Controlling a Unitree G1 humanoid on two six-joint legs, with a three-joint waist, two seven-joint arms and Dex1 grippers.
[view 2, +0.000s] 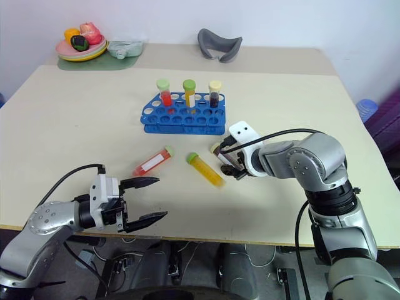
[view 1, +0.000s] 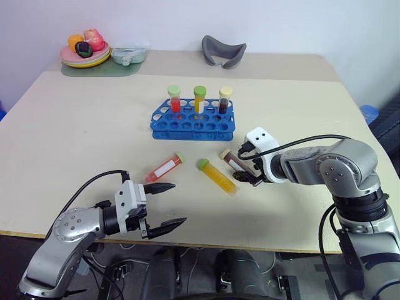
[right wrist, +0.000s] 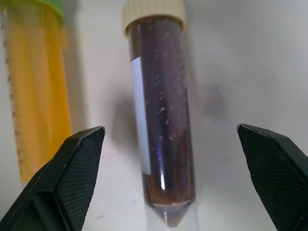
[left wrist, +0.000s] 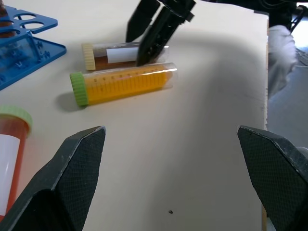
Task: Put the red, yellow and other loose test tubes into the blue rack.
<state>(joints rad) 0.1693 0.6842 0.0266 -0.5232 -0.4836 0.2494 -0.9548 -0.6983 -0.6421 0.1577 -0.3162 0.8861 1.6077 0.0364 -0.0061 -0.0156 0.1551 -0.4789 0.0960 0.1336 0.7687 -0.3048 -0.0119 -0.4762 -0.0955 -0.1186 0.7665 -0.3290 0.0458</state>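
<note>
On the tabletop, your spread right gripper straddles the brown tube, aligned lengthwise; left gripper spread, farther.

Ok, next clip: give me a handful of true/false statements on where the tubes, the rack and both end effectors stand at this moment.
1. Three capped tubes stand upright in the bright blue plastic rack. True.
2. The right end effector is shut on the yellow clear plastic tube with the green cap. False: it is open, poised over the dark brown tube with the cream cap, which lies on the table.
3. The red-orange tube with the white label lies flat on the beige table. True.
4. The left end effector holds the red-orange tube. False: it is open and empty, near the table's front edge.
5. The yellow tube lies between the other two loose tubes. True.
</note>
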